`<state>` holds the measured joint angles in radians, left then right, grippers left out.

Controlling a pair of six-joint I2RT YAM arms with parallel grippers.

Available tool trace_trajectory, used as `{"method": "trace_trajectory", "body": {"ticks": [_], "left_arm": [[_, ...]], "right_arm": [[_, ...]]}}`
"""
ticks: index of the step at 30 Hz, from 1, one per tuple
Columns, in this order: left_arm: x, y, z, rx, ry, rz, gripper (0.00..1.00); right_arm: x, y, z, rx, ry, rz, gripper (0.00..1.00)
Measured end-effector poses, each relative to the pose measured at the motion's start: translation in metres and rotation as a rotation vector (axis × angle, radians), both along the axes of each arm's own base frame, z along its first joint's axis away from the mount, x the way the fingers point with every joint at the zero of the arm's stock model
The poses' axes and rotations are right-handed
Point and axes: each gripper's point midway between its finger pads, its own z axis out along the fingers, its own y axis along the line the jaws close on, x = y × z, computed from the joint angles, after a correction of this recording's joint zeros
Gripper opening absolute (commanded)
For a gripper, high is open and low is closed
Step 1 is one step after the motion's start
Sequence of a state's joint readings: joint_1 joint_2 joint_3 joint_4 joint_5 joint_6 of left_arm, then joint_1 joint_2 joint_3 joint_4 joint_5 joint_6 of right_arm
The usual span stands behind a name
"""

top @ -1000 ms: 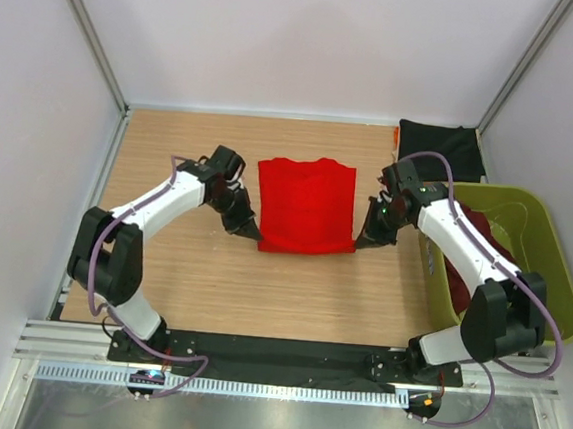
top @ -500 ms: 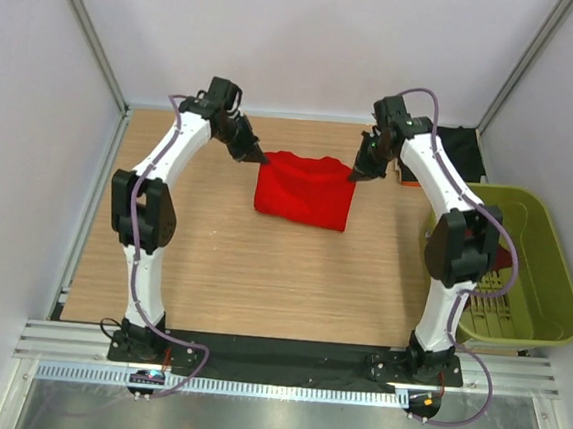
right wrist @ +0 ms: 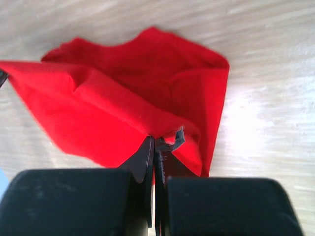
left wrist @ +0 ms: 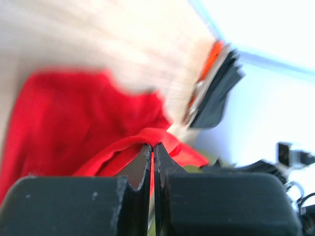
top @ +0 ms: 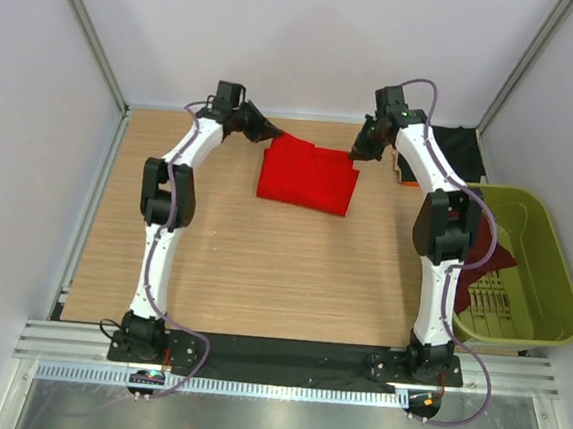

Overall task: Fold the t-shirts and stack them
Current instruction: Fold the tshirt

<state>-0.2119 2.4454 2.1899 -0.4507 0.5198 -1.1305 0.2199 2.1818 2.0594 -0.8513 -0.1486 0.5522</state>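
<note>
Pinching left gripper (left wrist: 152,146): we held the red t-shirt (top: 308,178) edge, jaws closed.
Right gripper (right wrist: 153,141): clamped likewise, cloth spread ahead.

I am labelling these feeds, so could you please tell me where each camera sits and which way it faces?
Top external: fixed above and behind the bases, looking down on the table; both arms show whole, reaching to the red t-shirt.
Left wrist: on the left arm, looking past the left gripper, shut on the shirt, across the table.
Right wrist: on the right arm, looking down past the right gripper, shut on the same shirt.
Shared: all three show the red t-shirt.
</note>
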Motion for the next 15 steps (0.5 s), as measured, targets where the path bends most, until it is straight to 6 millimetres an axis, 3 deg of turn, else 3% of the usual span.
{"method": "trace_trajectory", "body": {"ticks": [6,10,14,15], "left_arm": [[0.045,-0.013,0.006,-0.111,-0.112,0.041,0.0],[0.057,-0.014,0.008,-0.153,-0.141,0.062,0.0],[0.064,-0.011,-0.003,-0.166,-0.144,0.083,0.0],[0.067,-0.009,-0.007,-0.166,-0.148,0.09,0.0]], "right_arm": [[0.028,-0.002,0.003,0.028,-0.064,-0.052,0.01],[0.046,-0.004,-0.007,0.049,-0.077,-0.082,0.01],[0.061,-0.013,-0.029,0.071,-0.066,-0.131,0.02],[0.065,-0.016,-0.034,0.074,-0.065,-0.142,0.06]]}}
